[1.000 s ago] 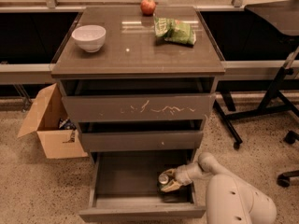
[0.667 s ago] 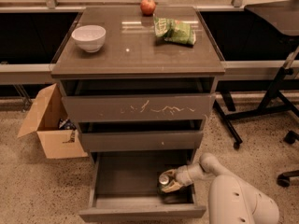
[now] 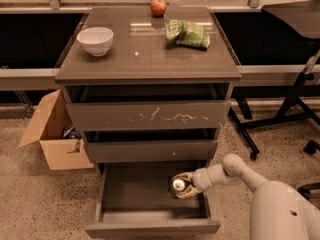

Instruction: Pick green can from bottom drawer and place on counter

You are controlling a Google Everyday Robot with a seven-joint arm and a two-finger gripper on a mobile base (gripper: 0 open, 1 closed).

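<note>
The counter (image 3: 150,54) is lying well above the gripper (image 3: 181,186), which is sitting low in the bottom drawer (image 3: 140,191) with its fingers pressing on the green can (image 3: 177,183). Three things are resting on the glossy dark top. A white bowl (image 3: 95,40) is sitting up and far to the claw's left. A red apple (image 3: 158,6) is standing at the far edge, slightly left of the claw. A green-and-white snack bag (image 3: 186,33) is lying flat almost straight above the claw, near the apple. On the speckled floor (image 3: 40,204), an open cardboard box (image 3: 52,139) is standing far to the claw's left
</note>
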